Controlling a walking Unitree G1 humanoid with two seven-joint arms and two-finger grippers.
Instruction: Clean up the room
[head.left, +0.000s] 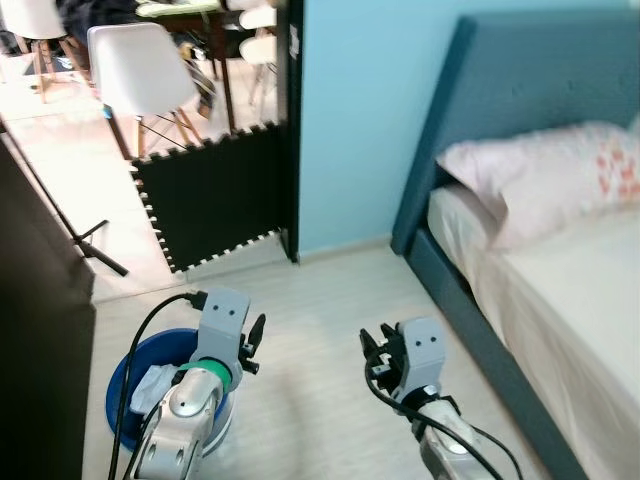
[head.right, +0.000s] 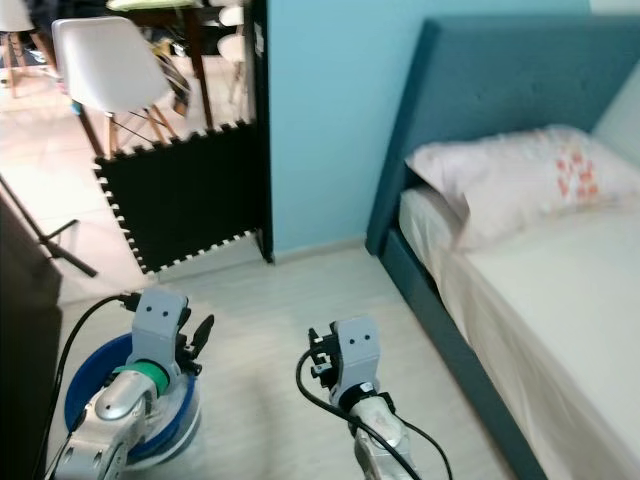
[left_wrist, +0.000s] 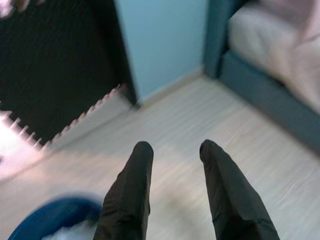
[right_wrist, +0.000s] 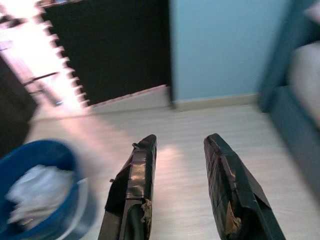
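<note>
A blue bucket stands on the pale wood floor at my lower left, with crumpled white cloth inside it. My left gripper hovers just right of the bucket's rim, open with nothing between its fingers. My right gripper is held over bare floor in the middle, also open and holding nothing. The right wrist view shows the bucket and the cloth beside its black fingers.
A bed with a teal frame and a pink pillow lies along the right. A black foam mat leans across the doorway ahead. A white chair stands beyond it. Dark furniture flanks my left.
</note>
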